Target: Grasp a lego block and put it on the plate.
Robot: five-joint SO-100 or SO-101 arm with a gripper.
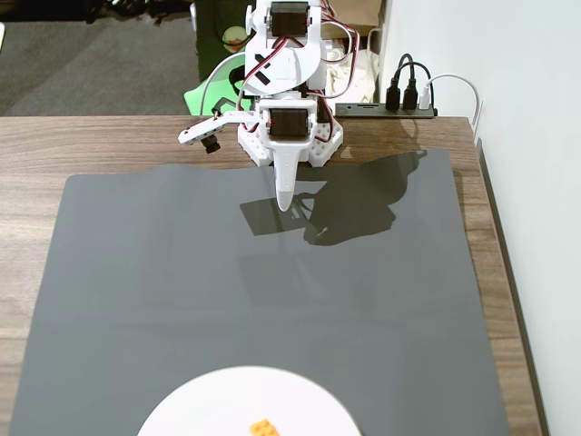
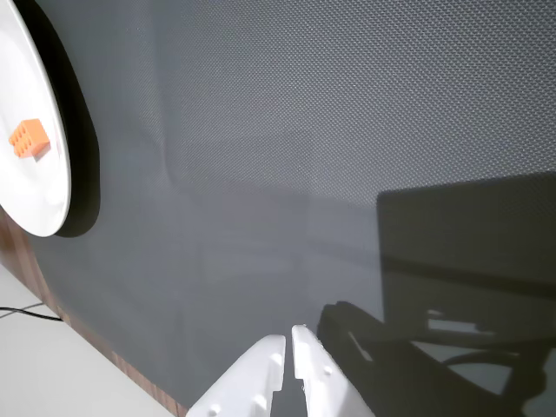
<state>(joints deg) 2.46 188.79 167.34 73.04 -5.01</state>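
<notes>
The orange lego block (image 1: 264, 427) lies on the white plate (image 1: 200, 404) at the bottom edge of the fixed view. In the wrist view the block (image 2: 29, 139) sits on the plate (image 2: 35, 69) at the far left. My white gripper (image 1: 285, 202) is folded back near the arm's base at the far side of the mat, far from the plate. In the wrist view the gripper (image 2: 288, 339) enters from the bottom edge with its jaws closed together and nothing between them.
A dark grey mat (image 1: 263, 291) covers most of the wooden table (image 1: 36, 145). A black power strip with plugs (image 1: 390, 107) lies to the right of the arm. The table's right edge (image 1: 495, 227) runs along a white wall.
</notes>
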